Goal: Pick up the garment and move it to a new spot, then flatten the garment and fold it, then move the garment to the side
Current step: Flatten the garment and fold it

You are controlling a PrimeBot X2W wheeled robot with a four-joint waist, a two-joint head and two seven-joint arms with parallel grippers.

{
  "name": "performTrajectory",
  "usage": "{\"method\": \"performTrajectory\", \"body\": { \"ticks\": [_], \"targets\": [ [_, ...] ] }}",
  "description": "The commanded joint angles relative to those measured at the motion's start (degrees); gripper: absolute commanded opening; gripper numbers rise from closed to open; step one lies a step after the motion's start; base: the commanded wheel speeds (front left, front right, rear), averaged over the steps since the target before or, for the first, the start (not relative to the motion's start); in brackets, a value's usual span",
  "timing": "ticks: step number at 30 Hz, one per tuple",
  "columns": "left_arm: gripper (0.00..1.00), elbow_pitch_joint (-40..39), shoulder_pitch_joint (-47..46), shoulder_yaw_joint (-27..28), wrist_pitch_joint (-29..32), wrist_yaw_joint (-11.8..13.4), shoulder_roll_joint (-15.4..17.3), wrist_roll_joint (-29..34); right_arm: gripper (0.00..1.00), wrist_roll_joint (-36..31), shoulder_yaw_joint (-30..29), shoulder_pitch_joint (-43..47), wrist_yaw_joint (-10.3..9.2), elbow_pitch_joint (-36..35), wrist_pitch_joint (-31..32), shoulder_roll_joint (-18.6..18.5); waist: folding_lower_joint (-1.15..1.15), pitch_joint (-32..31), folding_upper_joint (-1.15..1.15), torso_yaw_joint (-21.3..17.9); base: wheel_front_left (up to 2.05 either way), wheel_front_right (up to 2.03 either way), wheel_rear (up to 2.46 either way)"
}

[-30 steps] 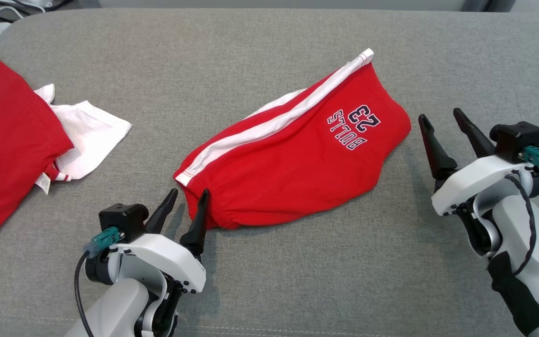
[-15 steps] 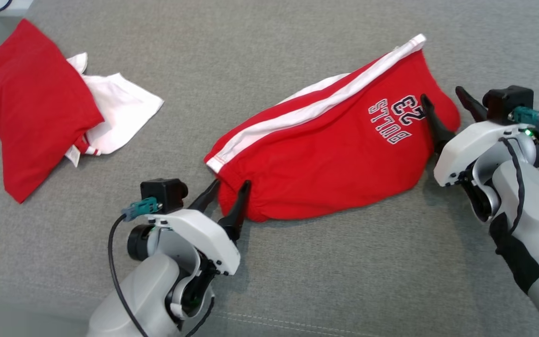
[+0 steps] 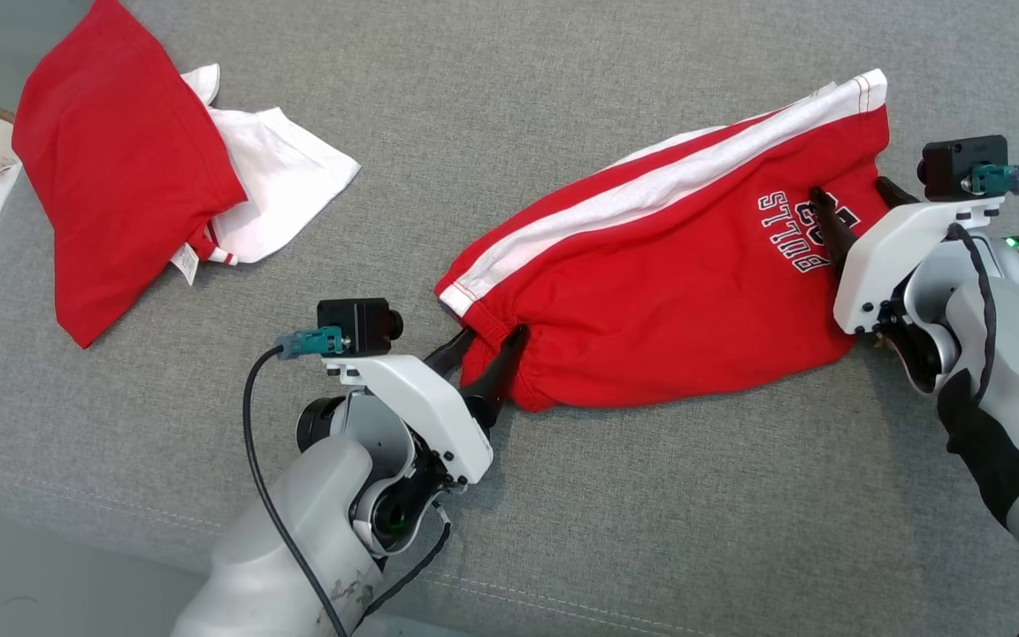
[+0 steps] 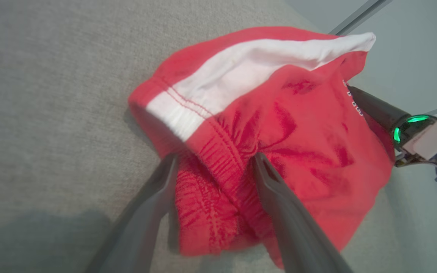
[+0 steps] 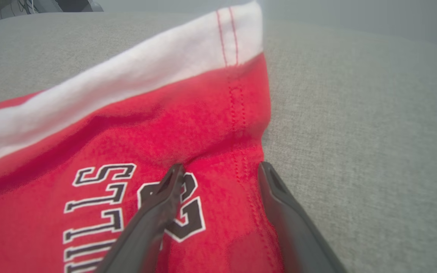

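Red shorts (image 3: 651,292) w/ white side stripe & BULLS print, lying rumpled, diagonal, on grey cushion (image 3: 651,531).

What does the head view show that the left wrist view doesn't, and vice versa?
Head view adds: a separate heap of red and white clothes at upper left, and the readable BULLS print on the red shorts.
Left wrist view adds: close detail of the gathered waistband, which sits between the open fingers of the left hand and is not pinched.
Both: the shorts lying on the grey cushion, the left hand at the waistband end, and the right hand at the far end.
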Motion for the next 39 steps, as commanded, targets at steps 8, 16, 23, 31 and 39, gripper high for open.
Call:
{"method": "performTrajectory", "body": {
  "ticks": [8,16,23,31,39],
  "targets": [
    [0.00,6.2,-4.3,-0.6,6.1,-3.9,-1.3,-4.5,0.00,5.8,3.8,1.2,-0.16,-0.9,7.7,1.7,0.00,-0.3,0.00,-0.1,0.00,0.00,0.00],
    [0.00,4.9,-3.6,0.5,3.7,-6.9,0.0,-7.0,0.00,13.8,4.9,4.4,-0.16,-7.7,6.0,-0.7,0.00,-1.4,0.00,-2.5,0.00,0.00,0.00],
    [0.00,-3.5,1.5,2.4,2.4,-6.4,6.7,-7.5,0.00,20.4,5.2,11.1,-0.16,-17.2,2.4,-4.6,0.00,-2.8,0.00,-4.6,0.00,0.00,0.00],
    [0.00,-15.2,8.4,3.6,3.9,-2.4,13.6,-8.2,0.00,25.0,3.5,21.9,-0.16,-29.6,-1.1,-8.7,0.00,-5.2,0.00,-7.1,0.00,0.00,0.00],
    [0.00,-24.5,14.2,4.3,6.4,3.4,19.7,-8.3,0.00,24.5,-3.6,36.6,-0.16,-39.2,-3.0,-9.1,0.00,-7.6,0.00,-10.5,0.00,0.00,0.00]
  ]
}}
